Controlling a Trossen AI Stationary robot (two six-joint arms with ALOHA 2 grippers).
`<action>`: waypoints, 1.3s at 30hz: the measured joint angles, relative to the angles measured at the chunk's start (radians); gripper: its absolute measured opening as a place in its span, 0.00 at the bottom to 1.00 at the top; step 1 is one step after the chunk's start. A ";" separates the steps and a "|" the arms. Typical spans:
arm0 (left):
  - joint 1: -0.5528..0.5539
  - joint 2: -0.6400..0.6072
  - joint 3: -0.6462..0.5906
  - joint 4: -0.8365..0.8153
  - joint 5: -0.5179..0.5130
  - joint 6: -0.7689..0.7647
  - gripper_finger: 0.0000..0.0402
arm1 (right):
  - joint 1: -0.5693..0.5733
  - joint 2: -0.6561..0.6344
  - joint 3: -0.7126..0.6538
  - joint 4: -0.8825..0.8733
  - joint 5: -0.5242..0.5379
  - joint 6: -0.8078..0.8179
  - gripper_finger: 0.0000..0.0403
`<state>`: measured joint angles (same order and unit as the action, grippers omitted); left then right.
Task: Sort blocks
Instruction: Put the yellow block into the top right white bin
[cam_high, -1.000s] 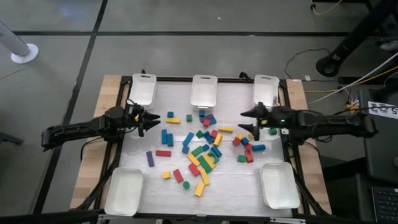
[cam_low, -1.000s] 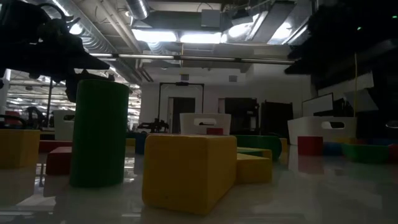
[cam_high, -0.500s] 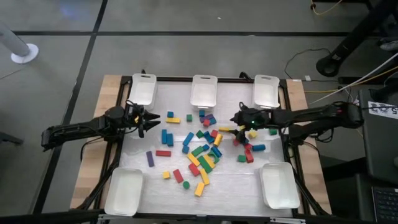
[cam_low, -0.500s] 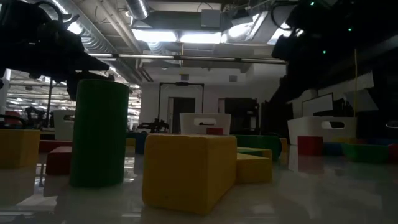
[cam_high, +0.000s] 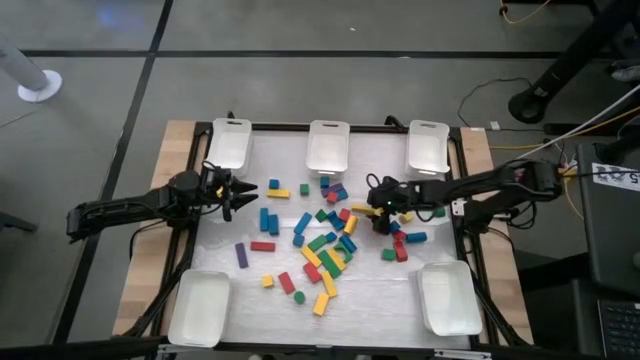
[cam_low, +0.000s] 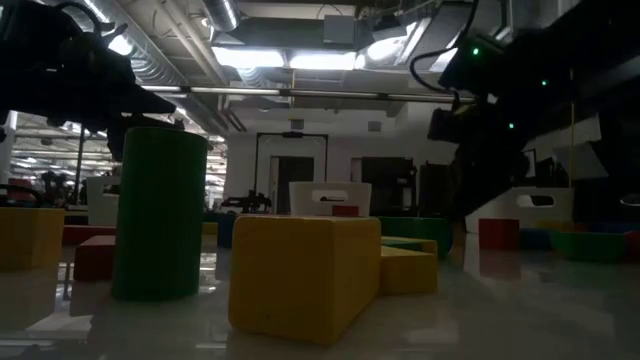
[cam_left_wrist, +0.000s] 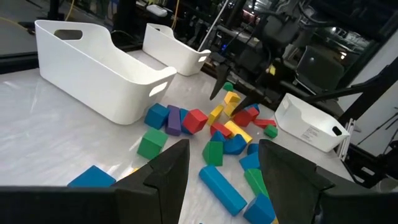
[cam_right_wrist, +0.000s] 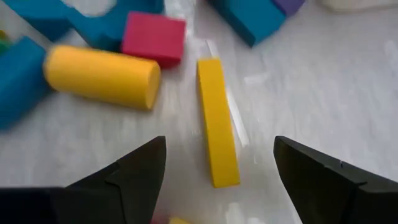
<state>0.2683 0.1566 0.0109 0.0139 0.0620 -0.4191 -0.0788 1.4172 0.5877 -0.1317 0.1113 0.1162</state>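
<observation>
High view: blocks lay scattered mid-table; the left gripper waited, jaws parted, at the left edge. Left wrist view: nothing sat between its fingers. Right wrist view: the right gripper, wide open, straddled a flat yellow bar.

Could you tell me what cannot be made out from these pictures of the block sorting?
- Right hand, high view: its own dark body covers the blocks beneath it; the thin yellow bar shows whole only in the right wrist view.
- Low view: a green cylinder and a yellow block up close hide most of the table.
- Trays, high view: clear enough to tell that they hold nothing.
- Left hand: waits at the table's left.
</observation>
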 joint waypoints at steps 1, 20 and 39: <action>0.000 0.000 0.000 0.000 0.000 0.000 0.45 | 0.000 0.010 0.000 0.000 0.010 0.000 0.73; 0.000 0.000 0.000 0.000 0.000 0.047 0.45 | 0.000 0.093 0.001 0.052 0.011 0.001 0.21; 0.000 0.000 -0.002 0.047 0.001 0.060 0.45 | -0.001 0.029 0.374 -0.553 0.086 -0.044 0.17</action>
<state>0.2680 0.1566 0.0093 0.0609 0.0632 -0.3595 -0.0795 1.4464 0.9615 -0.6843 0.1973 0.0718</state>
